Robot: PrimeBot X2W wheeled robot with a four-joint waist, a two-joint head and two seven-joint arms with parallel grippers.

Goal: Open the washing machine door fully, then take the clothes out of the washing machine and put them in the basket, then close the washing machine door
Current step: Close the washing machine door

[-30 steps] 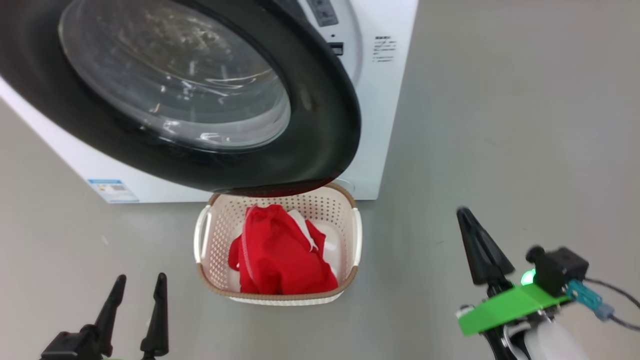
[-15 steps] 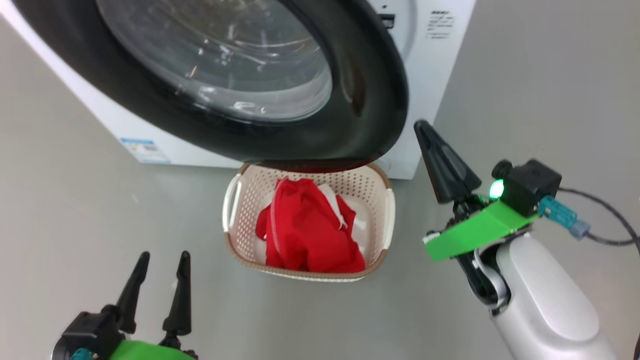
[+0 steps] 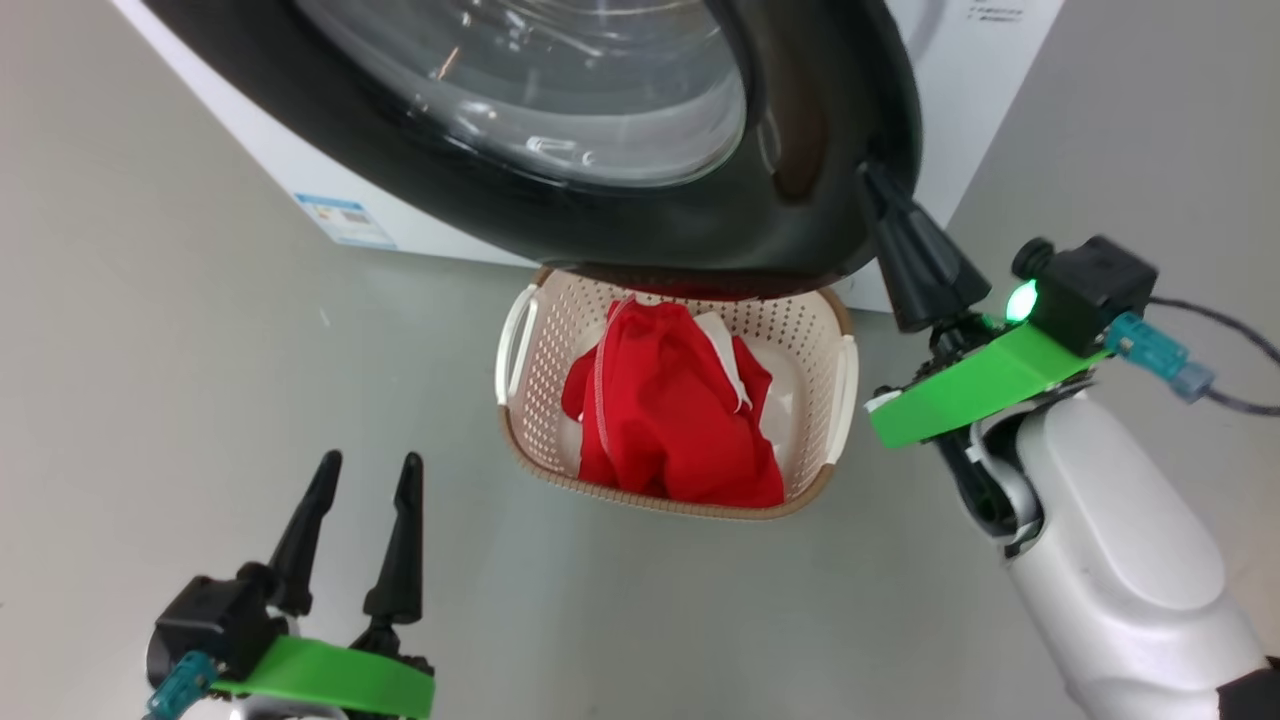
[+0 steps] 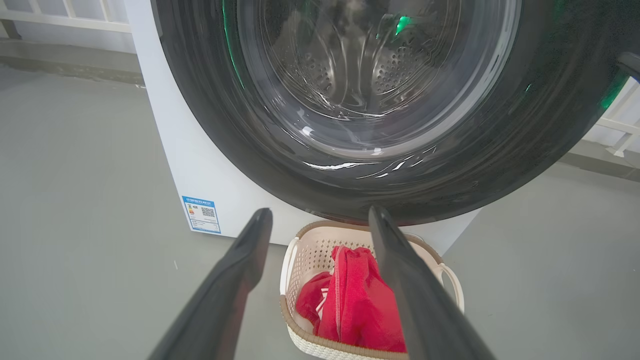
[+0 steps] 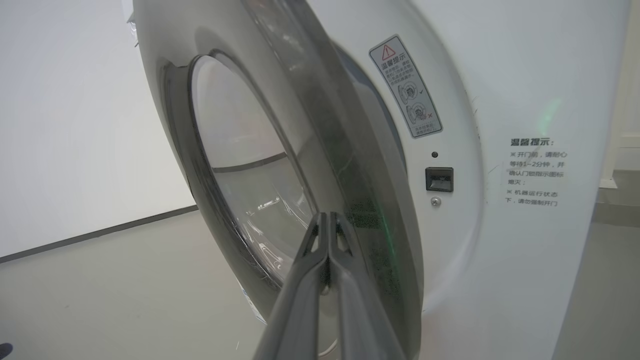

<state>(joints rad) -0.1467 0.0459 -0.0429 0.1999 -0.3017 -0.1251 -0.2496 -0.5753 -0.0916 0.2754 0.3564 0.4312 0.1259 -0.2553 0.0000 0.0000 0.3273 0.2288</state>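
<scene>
The washing machine door (image 3: 800, 230), a black ring around clear glass, hangs partly open over the basket (image 3: 810, 330). The cream basket sits on the floor before the washing machine (image 3: 250, 150) and holds the red clothes (image 3: 670, 410). My right gripper (image 3: 872, 175) is shut with nothing in it, and its tip is at the door's right rim. In the right wrist view the right gripper (image 5: 328, 217) points at the door (image 5: 320, 125) edge, with a gap to the machine front (image 5: 500, 100). My left gripper (image 3: 370, 460) is open and low, left of the basket. The left gripper (image 4: 320, 212) faces the door (image 4: 225, 125), the basket (image 4: 300, 250) and the clothes (image 4: 360, 300).
The grey floor (image 3: 200, 350) spreads left and right of the machine. A blue label (image 4: 202, 215) marks the machine's lower corner. A dark latch socket (image 5: 439, 179) and a warning sticker (image 5: 407, 87) sit on the front panel. A cable (image 3: 1230, 330) trails from my right wrist.
The head camera has shifted. My shut right gripper rose from low on the right up to the door's right rim. The left gripper stayed open.
</scene>
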